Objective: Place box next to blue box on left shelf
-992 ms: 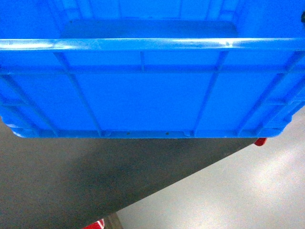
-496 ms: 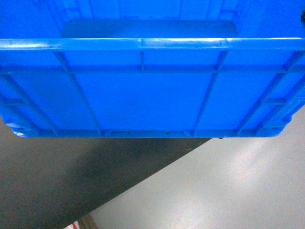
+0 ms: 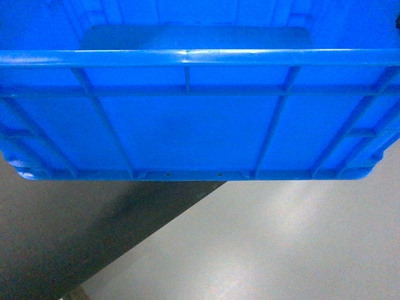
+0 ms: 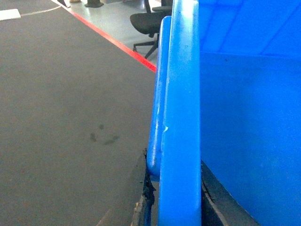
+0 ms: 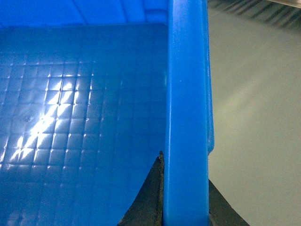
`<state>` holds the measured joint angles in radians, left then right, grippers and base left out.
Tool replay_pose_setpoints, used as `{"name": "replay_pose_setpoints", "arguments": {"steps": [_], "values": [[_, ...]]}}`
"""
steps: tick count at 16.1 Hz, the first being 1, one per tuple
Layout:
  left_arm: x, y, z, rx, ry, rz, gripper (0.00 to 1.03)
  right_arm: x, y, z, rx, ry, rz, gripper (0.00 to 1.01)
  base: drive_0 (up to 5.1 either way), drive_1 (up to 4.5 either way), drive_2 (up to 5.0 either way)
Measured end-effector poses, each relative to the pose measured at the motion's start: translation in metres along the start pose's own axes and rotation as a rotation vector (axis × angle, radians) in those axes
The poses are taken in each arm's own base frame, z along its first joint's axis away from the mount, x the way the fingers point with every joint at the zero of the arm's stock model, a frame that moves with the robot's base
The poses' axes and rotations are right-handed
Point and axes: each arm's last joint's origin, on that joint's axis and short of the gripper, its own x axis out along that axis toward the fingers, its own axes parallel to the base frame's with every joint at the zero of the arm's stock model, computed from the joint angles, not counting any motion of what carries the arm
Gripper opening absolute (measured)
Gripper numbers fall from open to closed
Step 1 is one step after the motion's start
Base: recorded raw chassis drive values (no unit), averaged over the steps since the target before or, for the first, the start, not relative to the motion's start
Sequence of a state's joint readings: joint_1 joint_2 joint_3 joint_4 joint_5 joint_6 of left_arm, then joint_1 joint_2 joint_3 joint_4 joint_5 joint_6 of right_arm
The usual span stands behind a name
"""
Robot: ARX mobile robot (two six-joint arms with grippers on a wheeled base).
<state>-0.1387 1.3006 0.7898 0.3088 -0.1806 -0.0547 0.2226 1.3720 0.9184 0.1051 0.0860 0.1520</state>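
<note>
Box [image 3: 187, 125] rim clamped between both pincers, left [image 4: 174, 197] and right [image 5: 183, 197]

This looks like an industrial or warehouse-type workspace with an office corner, not a home. The floor [image 3: 281, 250] is smooth, pale grey and glossy, the sealed kind laid in factories, and beside it runs a wide zone of dark matte flooring [image 4: 70, 117]. A straight red line [image 4: 115, 42] painted on the ground marks the edge between the 2 surfaces, like a lane or safety boundary. At the far end stands 1 black swivel office chair [image 4: 148, 23] on a star base with castors. The large ribbed blue plastic crate [image 3: 187, 125] is a typical logistics bin.
</note>
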Motion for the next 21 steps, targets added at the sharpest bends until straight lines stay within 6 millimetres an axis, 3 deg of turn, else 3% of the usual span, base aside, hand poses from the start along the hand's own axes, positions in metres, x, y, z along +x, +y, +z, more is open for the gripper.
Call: {"name": "replay_pose_setpoints", "arguments": {"steps": [21], "values": [[0.0, 0.0, -0.0002, 0.001, 0.001, 0.0, 0.16, 0.0, 0.0, 0.0, 0.0, 0.0, 0.0, 0.07, -1.6, -1.55, -1.6]]}}
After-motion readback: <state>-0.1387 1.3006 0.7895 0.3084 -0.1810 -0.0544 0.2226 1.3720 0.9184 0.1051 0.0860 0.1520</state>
